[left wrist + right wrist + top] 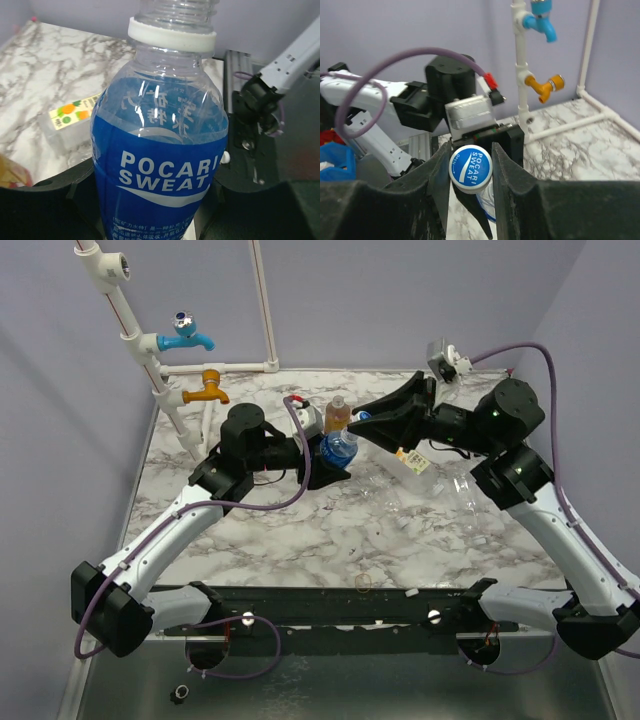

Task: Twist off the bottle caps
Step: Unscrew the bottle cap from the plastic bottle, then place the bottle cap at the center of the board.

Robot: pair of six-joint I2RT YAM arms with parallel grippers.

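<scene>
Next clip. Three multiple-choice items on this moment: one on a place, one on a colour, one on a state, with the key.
1. In the top view, the amber bottle stands where, relative to the Pocari Sweat bottle?
A. just behind it
B. at the near table edge
C. lying left of it
2. The upper tap on the white pipe is:
A. orange
B. green
C. blue
3. The right hand is:
A. open over marble
B. shut on the Pocari Sweat cap
C. out of view
Key: 1 A, it shows just beyond that bottle; 2 C, the higher tap is blue; 3 B, its fingers press the cap's sides.
</scene>
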